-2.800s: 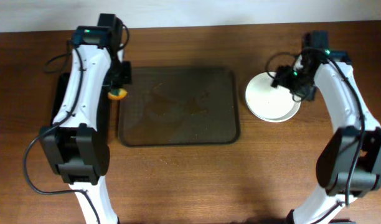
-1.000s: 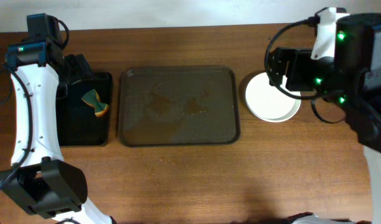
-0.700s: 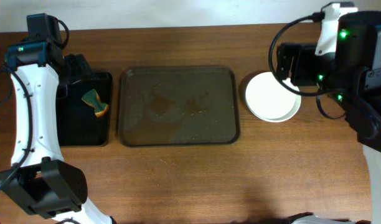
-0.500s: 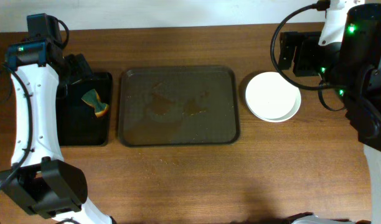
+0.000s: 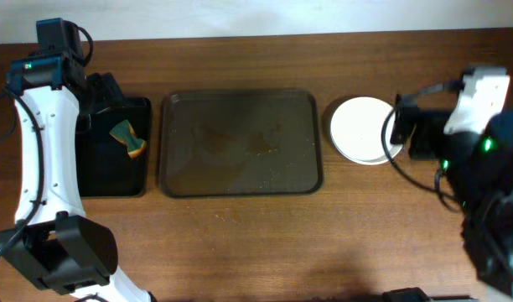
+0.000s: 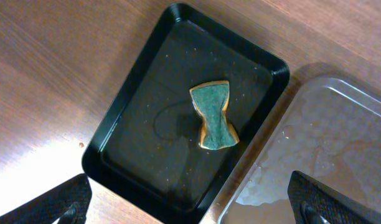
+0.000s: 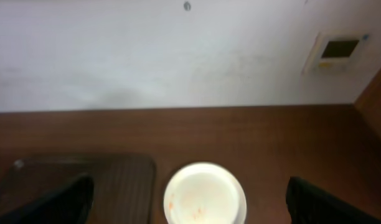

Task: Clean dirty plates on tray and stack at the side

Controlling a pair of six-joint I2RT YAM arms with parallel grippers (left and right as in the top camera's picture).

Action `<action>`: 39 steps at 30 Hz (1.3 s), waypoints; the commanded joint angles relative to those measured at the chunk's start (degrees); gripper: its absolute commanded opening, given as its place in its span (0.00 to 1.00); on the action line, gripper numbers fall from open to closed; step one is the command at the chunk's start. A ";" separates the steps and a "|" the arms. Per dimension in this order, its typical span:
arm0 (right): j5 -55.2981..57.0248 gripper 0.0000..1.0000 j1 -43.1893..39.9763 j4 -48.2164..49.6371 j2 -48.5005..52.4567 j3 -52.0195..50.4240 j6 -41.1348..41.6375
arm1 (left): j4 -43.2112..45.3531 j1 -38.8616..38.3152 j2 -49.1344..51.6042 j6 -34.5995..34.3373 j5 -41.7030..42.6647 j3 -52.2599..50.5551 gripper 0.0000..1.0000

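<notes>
The dark brown tray (image 5: 240,180) lies mid-table with only wet streaks on it, and no plate. White plates (image 5: 364,130) sit stacked on the table to its right. In the right wrist view the top plate (image 7: 204,194) shows faint orange specks, with the tray (image 7: 84,180) to its left. My right gripper (image 5: 407,132) hangs open, high over the stack's right edge, with nothing between its fingers (image 7: 63,202). My left gripper (image 5: 101,91) is open and empty above the black tray's back end, its fingertips (image 6: 60,205) spread wide.
A narrow black tray (image 5: 93,180) lies left of the brown tray and holds a green-and-orange sponge (image 5: 127,138). The left wrist view also shows this sponge (image 6: 213,116). A white wall runs along the table's far edge.
The right arm has risen and shifted a little to the right, its gripper now beside the plates' right edge. The left arm, sponge and plates have stayed put over the last second.
</notes>
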 commanded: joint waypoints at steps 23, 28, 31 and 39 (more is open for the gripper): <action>-0.70 0.98 -0.48 42.12 -53.94 -74.88 -0.68 | -0.07 0.04 0.13 -0.35 -0.44 0.37 0.99; -0.74 0.98 -0.48 38.69 -53.94 -76.87 -0.68 | -0.04 0.04 0.13 -0.35 -0.44 0.37 0.99; -0.74 0.98 -0.48 38.82 -53.83 -76.87 -0.66 | -0.04 0.04 0.13 -0.35 -0.44 0.37 0.99; -0.74 0.98 -0.48 38.82 -53.77 -76.87 -0.66 | -0.04 0.04 0.13 -0.35 -0.44 0.37 0.99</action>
